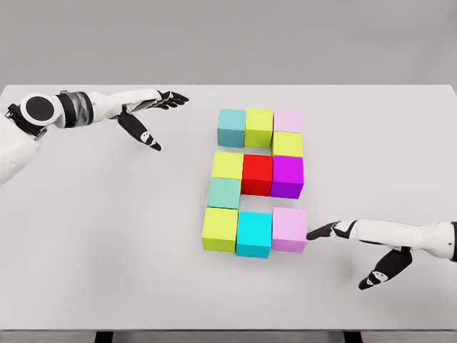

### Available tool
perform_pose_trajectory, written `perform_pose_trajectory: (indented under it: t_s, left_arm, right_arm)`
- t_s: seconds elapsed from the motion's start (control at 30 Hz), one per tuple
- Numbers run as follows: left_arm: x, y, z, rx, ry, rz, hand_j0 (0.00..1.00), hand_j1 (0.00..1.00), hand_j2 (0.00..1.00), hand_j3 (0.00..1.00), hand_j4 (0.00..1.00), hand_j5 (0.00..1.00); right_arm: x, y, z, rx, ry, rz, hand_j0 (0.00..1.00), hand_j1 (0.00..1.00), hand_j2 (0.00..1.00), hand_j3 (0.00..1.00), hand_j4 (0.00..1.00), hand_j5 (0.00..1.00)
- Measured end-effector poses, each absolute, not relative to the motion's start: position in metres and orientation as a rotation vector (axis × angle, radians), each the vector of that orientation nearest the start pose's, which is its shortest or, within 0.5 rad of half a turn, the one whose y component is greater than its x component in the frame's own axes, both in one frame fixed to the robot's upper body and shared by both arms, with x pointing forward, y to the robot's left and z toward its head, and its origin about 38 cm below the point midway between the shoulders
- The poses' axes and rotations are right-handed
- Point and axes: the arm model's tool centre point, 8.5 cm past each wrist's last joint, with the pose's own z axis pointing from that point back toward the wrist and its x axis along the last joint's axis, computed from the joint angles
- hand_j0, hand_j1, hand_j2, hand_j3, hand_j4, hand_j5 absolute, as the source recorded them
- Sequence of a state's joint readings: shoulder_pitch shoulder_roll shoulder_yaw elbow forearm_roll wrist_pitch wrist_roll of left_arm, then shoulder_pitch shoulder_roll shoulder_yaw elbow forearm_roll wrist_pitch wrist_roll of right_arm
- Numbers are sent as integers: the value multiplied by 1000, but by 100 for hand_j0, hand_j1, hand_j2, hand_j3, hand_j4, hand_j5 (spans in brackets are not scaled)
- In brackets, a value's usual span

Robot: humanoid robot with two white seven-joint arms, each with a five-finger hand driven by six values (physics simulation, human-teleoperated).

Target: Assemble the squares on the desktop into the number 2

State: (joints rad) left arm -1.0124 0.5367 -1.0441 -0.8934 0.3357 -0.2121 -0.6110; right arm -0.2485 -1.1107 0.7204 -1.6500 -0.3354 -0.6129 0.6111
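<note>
So the blocks are all bunched mid-table, a bit right of center, already reading as a 2. Top row: teal cube [231, 126], yellow-green cube [259, 126], pale pink cube [287, 120]. Another yellow-green block [288, 143] sits under the pale pink one, then the middle row is a lime block [228, 165], red cube [258, 174] and magenta cube [288, 175]. A mint block [224, 192] links down to the bottom row: lime-green cube [220, 228], cyan cube [254, 233], lilac cube [289, 229]. Everything's packed touching, with gaps only in the 2's open spaces.

The right hand [357, 246] comes in low from the right edge, fingers spread, holding nothing, with its fingertips [314, 233] right up against the lilac cube's right face. The left hand [146, 114] hovers near the far-left side, well apart from the blocks, fingers stretched out loose, also empty.

The white table [107, 250] has lots of bare room on the left and along the front edge, plus a decent strip to the right of the cluster.
</note>
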Motion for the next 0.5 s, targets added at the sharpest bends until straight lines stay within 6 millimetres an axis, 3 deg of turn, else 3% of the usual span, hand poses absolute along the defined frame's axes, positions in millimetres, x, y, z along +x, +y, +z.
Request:
perform_pose_trajectory:
  t_s: [0.13, 0.27, 0.37, 0.43, 0.5]
  left_arm:
    - [536, 256, 182, -98, -1240, -1377, 100, 100, 100, 100, 100, 100]
    - [536, 256, 181, -100, -1240, -1377, 100, 100, 100, 100, 100, 100]
    - [536, 256, 182, -100, -1241, -1377, 100, 100, 100, 100, 100, 100]
    - [535, 256, 180, -102, -1238, -1376, 100, 100, 100, 100, 100, 100]
    - [535, 256, 180, -102, -1239, -1377, 100, 100, 100, 100, 100, 100]
  right_arm:
    - [308, -348, 141, 377, -1331, 1630, 100, 100, 100, 100, 100, 100]
    - [327, -368, 153, 284, -1356, 1598, 100, 100, 100, 100, 100, 100]
    - [341, -373, 173, 228, -1415, 1582, 100, 100, 100, 100, 100, 100]
    - [360, -373, 205, 160, -1507, 1587, 100, 100, 100, 100, 100, 100]
    - [368, -370, 218, 138, -1555, 1581, 100, 100, 100, 100, 100, 100]
